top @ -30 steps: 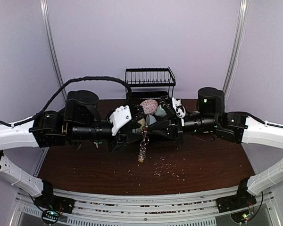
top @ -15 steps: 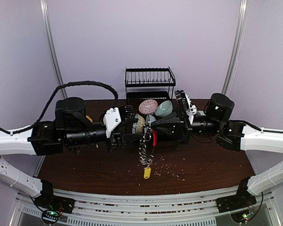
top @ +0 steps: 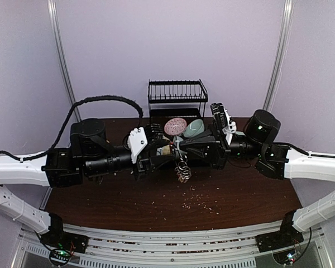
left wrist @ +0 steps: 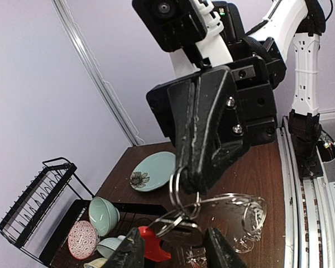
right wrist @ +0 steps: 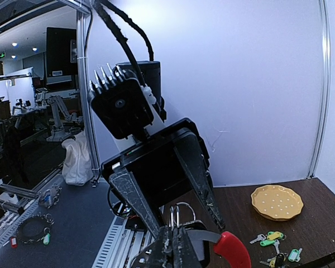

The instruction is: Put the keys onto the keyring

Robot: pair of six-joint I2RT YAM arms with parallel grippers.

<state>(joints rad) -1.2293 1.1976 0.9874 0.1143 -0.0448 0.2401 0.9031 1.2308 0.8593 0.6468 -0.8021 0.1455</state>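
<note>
The left gripper (left wrist: 176, 252) was spread wide open, and the keyring (left wrist: 230, 199) sat between its fingers (left wrist: 135, 252). The right gripper (right wrist: 173, 245) faced it, fingers pressed together, pinching the silver keyring up in the air. The ring's red sleeve (right wrist: 232, 249) was just beside the right gripper. Some keys (right wrist: 272, 242) with green, yellow and teal tags lay on the table (right wrist: 324, 223), well apart from both grippers.
</note>
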